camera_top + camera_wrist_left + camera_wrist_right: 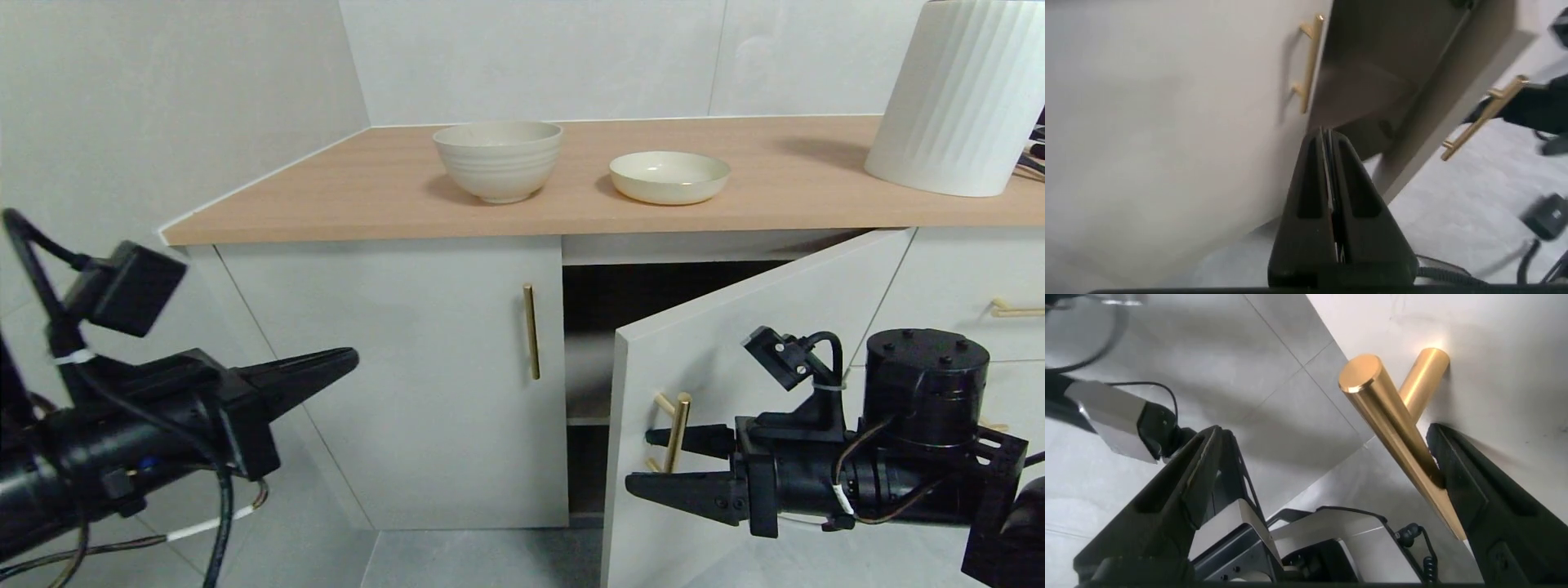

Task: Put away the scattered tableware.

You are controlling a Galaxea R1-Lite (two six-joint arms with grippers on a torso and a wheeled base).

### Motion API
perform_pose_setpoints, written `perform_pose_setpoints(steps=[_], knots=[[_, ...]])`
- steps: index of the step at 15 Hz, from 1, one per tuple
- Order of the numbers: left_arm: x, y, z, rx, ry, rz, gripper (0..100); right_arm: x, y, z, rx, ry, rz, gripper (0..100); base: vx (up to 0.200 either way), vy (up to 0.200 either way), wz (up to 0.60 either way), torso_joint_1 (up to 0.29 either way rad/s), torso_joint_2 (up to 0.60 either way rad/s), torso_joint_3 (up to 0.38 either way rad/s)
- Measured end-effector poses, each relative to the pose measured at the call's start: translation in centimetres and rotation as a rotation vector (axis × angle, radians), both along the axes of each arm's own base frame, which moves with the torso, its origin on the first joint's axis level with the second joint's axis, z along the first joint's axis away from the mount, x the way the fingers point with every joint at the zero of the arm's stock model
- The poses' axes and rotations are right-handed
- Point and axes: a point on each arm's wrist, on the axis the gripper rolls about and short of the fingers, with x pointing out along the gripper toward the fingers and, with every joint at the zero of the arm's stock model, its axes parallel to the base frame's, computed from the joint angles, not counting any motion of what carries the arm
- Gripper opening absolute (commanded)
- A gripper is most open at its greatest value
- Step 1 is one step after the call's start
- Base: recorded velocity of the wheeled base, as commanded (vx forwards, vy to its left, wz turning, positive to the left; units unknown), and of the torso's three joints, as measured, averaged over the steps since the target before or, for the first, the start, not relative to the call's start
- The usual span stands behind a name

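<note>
A deep cream bowl (pixel 498 159) and a shallow cream dish (pixel 669 176) stand apart on the wooden countertop (pixel 343 196). Below them, the cabinet's right door (pixel 735 327) is swung partly outward. My right gripper (pixel 639 461) is open, its two fingers on either side of that door's gold handle (pixel 676 431). In the right wrist view the handle (pixel 1396 433) lies between the fingers (pixel 1200 490), closer to one of them. My left gripper (pixel 347 359) is shut with nothing in it, low in front of the closed left door (pixel 392 367). Its closed fingertips (pixel 1325 139) point at the cabinet.
A tall white ribbed container (pixel 955 98) stands at the counter's right end. The closed left door has a vertical gold handle (pixel 531 331). A dark cabinet interior with a shelf (pixel 588 408) shows behind the open door. Another handle (pixel 1016 309) sits on the far-right cabinet front.
</note>
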Motion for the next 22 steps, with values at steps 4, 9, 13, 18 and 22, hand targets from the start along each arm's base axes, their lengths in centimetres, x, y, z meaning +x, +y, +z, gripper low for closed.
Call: perform_pose_setpoints(steps=[4,9,13,18,22], knots=[[3.2,-4.4,-2.1,-0.149,0.068,-0.114,0,-0.1,-0.1,-0.1,-0.005,-0.009,0.003,100,0.0,0.0,0.0,0.0,0.0,0.0],[5.2,-9.4,-4.2,-0.206,0.105,-0.27,0,-0.7,-0.5,0.0,-0.007,-0.008,0.002,100,0.0,0.0,0.0,0.0,0.0,0.0],[7.7,-12.1,-6.6,-0.225,0.079,-0.336,0,-0.9,-0.7,0.1,-0.013,-0.034,-0.001,100,0.0,0.0,0.0,0.0,0.0,0.0],[10.2,-15.9,-9.2,-0.211,0.081,-0.386,0,-0.9,-0.9,0.2,-0.017,-0.051,-0.013,100,0.0,0.0,0.0,0.0,0.0,0.0],[10.3,-18.0,-10.4,-0.216,0.033,-0.415,0,-0.9,-1.1,0.1,-0.019,-0.056,-0.022,100,0.0,0.0,0.0,0.0,0.0,0.0]])
